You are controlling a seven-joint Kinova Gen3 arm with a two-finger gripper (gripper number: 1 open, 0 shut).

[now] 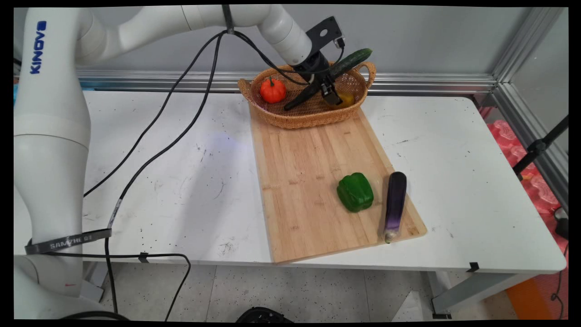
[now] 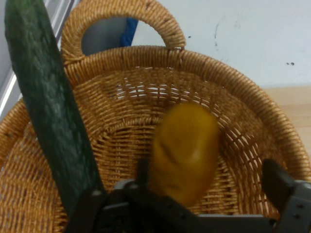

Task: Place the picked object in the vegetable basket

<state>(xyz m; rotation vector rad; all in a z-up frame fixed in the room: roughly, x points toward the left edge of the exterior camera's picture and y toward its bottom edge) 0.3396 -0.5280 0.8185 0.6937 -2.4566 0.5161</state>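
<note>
The whole white table (image 1: 454, 150) is seen from above its near side, looking down toward the back wall. The basket (image 2: 146, 68) is seen very close from the hand camera. The basket (image 1: 295, 119) is shared by both views.

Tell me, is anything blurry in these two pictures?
Hand view: the yellow vegetable in the basket is smeared, the cucumber fairly crisp. Main view: sharp throughout, green pepper and eggplant clear.
</note>
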